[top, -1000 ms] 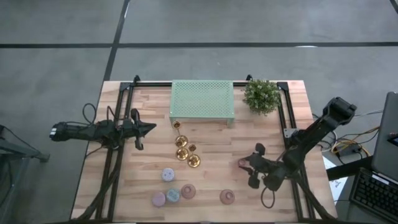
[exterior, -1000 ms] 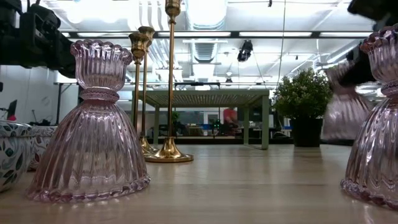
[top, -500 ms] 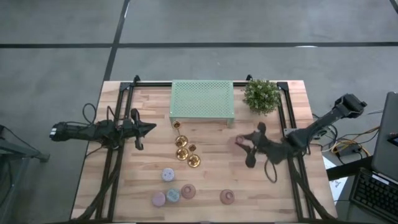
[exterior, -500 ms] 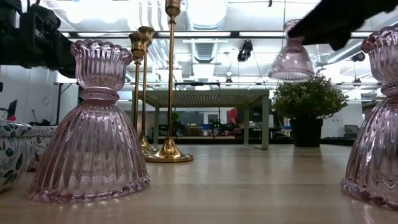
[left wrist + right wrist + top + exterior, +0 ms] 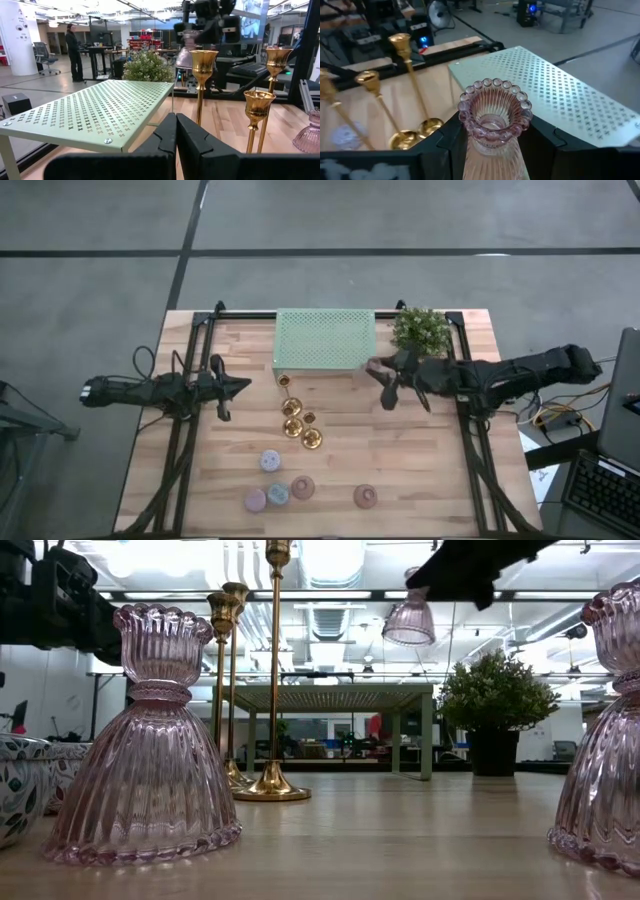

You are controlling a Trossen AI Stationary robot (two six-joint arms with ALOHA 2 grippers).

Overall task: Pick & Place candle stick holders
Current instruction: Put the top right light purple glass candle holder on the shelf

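My right gripper [image 5: 385, 383] hangs above the table by the near right corner of the mint-green stand [image 5: 325, 340], shut on a pinkish clear glass candle stick holder [image 5: 495, 117]. That holder also shows high up in the low view [image 5: 410, 622]. Gold holders [image 5: 293, 420] stand on their bases at the table's middle. Pastel round holders [image 5: 270, 461] and two more pink glass holders [image 5: 303, 487] [image 5: 366, 496] stand near the front edge. My left gripper [image 5: 240, 387] waits shut at the left, pointing level toward the gold holders. My right gripper pinches the glass holder between its two fingers [image 5: 451, 140], at the narrow waist [image 5: 494, 142] just under the beaded cup. The fingers come from the table's right, slanting a little downward. The holder is lifted clear, roughly upright, cup up, with its flared skirt [image 5: 408, 632] below the fingers.
A small bushy plant [image 5: 420, 332] stands at the far right, close behind my right arm. The stand fills the far middle. Bare wood lies between the gold holders and the table's right rail [image 5: 470, 450].
My right gripper has swung from the near right part of the table up and toward the far edge and the left, carrying the pink glass holder. The holder, lifted clear throughout, now hangs higher, beside the stand's near right corner. The grip has stayed shut.
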